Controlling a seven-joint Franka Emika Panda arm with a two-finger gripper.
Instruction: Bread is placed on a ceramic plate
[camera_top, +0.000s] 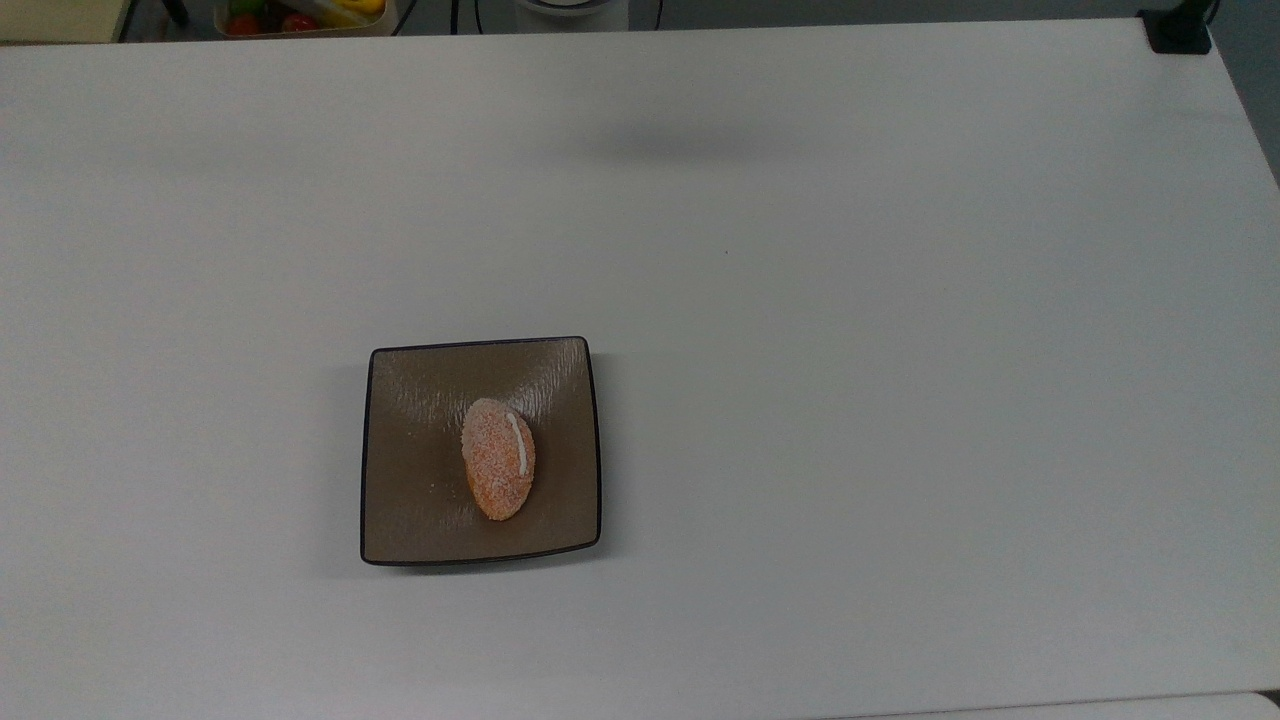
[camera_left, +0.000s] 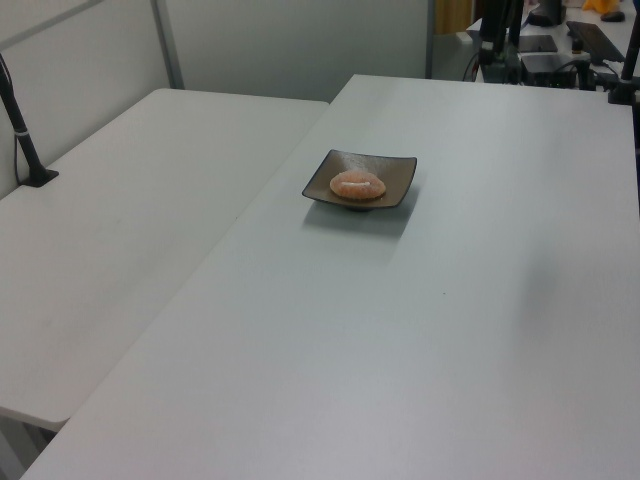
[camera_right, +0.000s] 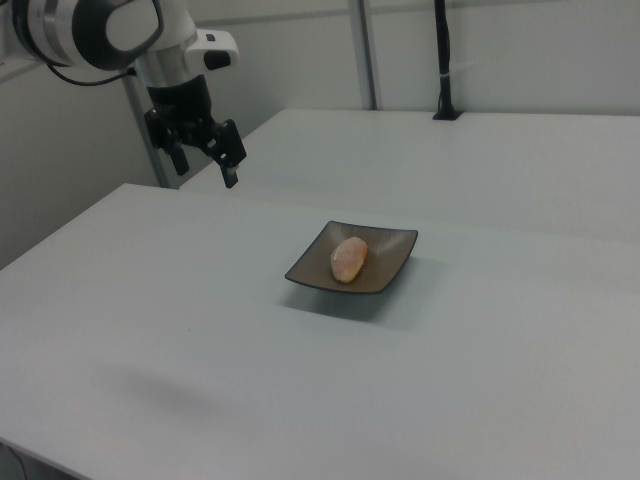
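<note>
The bread (camera_top: 498, 460), a small oval orange-tan roll with a white slit, lies lengthwise near the middle of the ceramic plate (camera_top: 410, 480). The plate is square, glossy brown with a dark rim, and sits left of centre on the white table in the top view. Both also appear in the left view, bread (camera_left: 357, 184) on plate (camera_left: 397, 170), and in the right view, bread (camera_right: 348, 259) on plate (camera_right: 392, 250). My gripper (camera_right: 207, 168) hangs high above the table's far left edge in the right view, well away from the plate, open and holding nothing.
A bin of colourful items (camera_top: 300, 15) sits beyond the table's top edge in the top view. A black clamp (camera_top: 1180, 30) grips the top right corner. A second white table (camera_left: 120, 220) with a black post (camera_left: 25, 140) adjoins on the left view's left.
</note>
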